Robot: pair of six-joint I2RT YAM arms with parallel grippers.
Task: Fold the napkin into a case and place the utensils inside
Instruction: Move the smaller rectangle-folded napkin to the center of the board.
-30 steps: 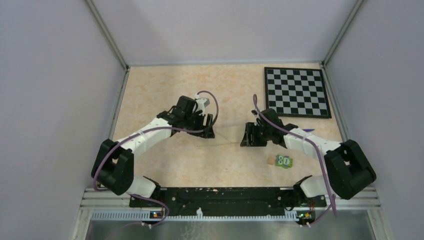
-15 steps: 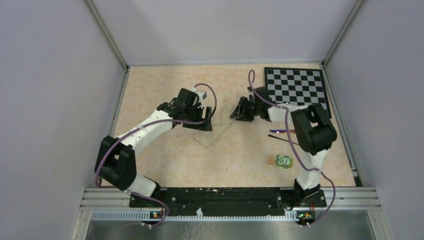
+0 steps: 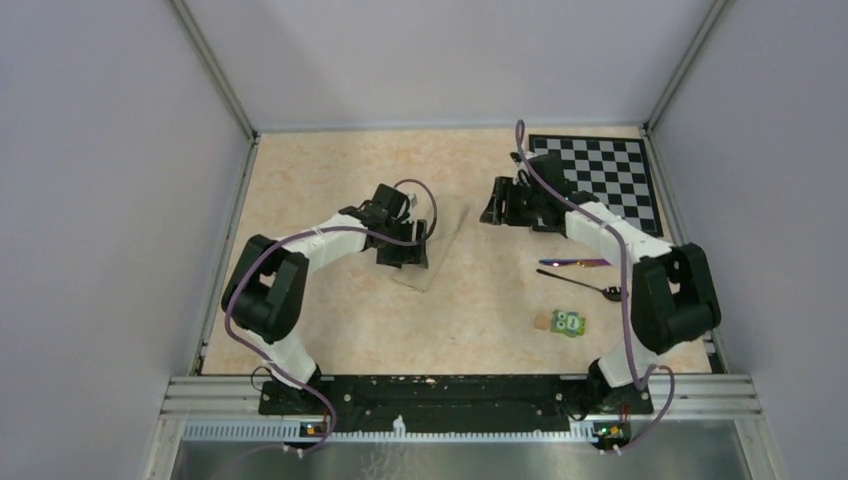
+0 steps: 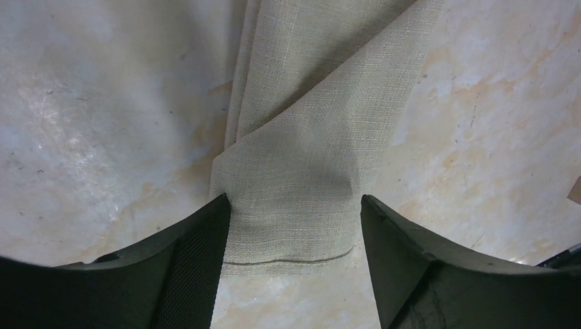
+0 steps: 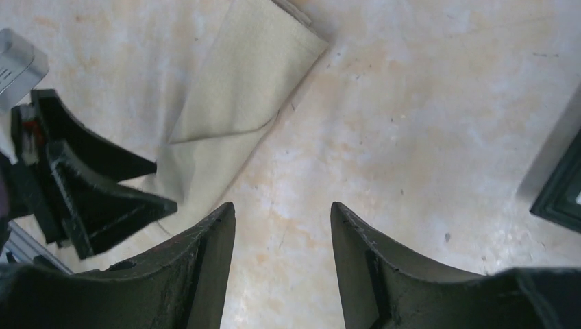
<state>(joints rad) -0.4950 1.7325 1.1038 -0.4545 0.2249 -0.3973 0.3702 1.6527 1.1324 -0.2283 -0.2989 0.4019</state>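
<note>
A: Beige napkin (image 3: 435, 248), folded into a narrow layered strip, lying aslant on the table (image 3: 320, 180) near the middle. Stage of the work?

B: Folding judged largely done: several layers lapped over one another, with one slanted flap across the end in the left wrist view (image 4: 294, 185). Hard to tell whether an open mouth exists. Filling not yet begun.

A: Place of the utensils (image 3: 575, 263)?

B: Two seen, both bare on the table to the right, well apart from the napkin: the purple-tinted piece (image 3: 585, 263) farther back, the dark spoon (image 3: 611, 293) just in front of it. None inside the fold, none in a gripper.

A: State of the tools?

B: For the left gripper (image 3: 405, 258): low over the napkin's end nearer the arm bases, jaws spread, one finger at each long edge, cloth flat between and not pinched. For the right gripper (image 3: 497, 210): off to the right of the napkin's far end, beside the chessboard (image 3: 610, 180), jaws apart over bare tabletop, holding nothing.

A: Remaining steps?

B: By estimate, perhaps a last press or tuck of the strip, then pickup of each utensil in turn and insertion into the fold. Nearby green block (image 3: 570, 322), in front of the spoon, no part of the job.
</note>
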